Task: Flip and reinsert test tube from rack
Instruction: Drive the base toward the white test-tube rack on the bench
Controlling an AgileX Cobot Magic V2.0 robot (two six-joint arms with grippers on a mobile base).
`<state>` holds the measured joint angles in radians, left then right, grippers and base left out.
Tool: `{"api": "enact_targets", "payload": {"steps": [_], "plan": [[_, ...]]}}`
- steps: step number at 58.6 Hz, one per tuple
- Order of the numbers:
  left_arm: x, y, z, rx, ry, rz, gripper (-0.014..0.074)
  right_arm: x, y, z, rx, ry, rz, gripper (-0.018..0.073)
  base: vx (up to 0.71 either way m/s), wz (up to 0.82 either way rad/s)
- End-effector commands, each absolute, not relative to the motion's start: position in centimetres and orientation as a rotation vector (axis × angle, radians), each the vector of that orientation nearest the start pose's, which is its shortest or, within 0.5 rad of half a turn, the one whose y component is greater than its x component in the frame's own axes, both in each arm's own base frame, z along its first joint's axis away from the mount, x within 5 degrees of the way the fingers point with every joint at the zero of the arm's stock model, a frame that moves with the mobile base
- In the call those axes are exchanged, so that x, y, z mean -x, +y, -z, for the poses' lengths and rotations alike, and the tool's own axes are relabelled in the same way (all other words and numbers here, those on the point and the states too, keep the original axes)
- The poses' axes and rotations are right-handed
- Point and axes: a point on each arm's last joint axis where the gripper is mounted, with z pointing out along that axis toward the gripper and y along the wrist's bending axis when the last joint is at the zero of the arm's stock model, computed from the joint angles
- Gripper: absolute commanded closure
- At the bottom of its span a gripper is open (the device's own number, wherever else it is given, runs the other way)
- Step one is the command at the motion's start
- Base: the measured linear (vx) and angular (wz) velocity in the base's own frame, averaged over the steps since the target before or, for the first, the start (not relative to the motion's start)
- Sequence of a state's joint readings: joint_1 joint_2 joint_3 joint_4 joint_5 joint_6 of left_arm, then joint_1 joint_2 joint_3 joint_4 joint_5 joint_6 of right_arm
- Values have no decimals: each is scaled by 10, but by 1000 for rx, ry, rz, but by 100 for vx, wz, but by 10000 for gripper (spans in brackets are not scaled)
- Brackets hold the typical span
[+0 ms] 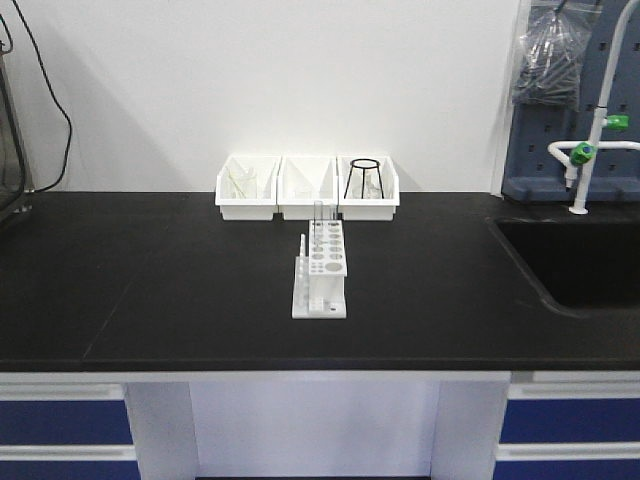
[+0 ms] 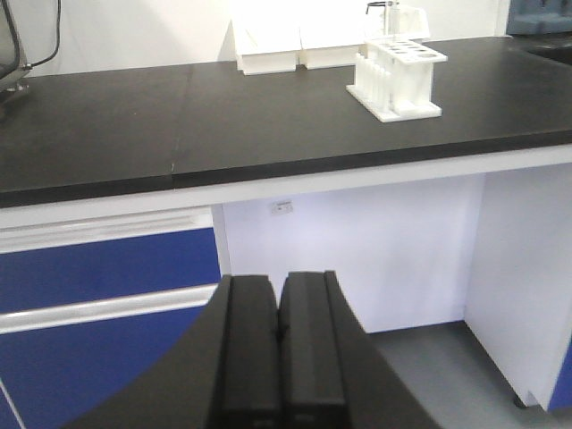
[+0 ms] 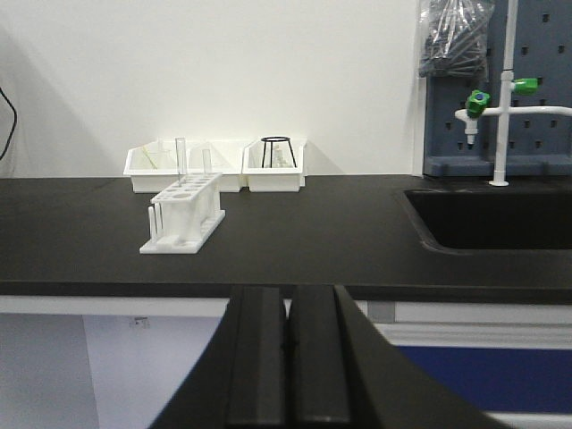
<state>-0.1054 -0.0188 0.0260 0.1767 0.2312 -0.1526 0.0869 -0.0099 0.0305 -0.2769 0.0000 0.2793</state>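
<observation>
Evidently the taller test tube (image 3: 180, 152), upright in the rack (image 3: 186, 213) at its far end, looks light, slick and fragile: pinch its bare top gently. Left claw (image 2: 280, 357) and right claw (image 3: 288, 366) are pressed together, empty.

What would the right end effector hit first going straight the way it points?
Probably the back wall or a bin before it, since the right end effector sits higher than the counter. The rack stands left of that line. Depth is unclear.
</observation>
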Motion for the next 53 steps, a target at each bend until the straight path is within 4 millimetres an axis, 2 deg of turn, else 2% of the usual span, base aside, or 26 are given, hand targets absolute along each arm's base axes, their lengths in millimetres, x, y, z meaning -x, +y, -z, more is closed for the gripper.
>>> {"api": "enact_targets", "payload": {"steps": [1,53], "plan": [[-55,-3,-194,-74,1627,53,602,-55,7,-210,81,1417,-79,570,35,6],[-55,-3,-194,-74,1627,53,602,-55,7,-210,81,1416,-79,570,36,0]]}}
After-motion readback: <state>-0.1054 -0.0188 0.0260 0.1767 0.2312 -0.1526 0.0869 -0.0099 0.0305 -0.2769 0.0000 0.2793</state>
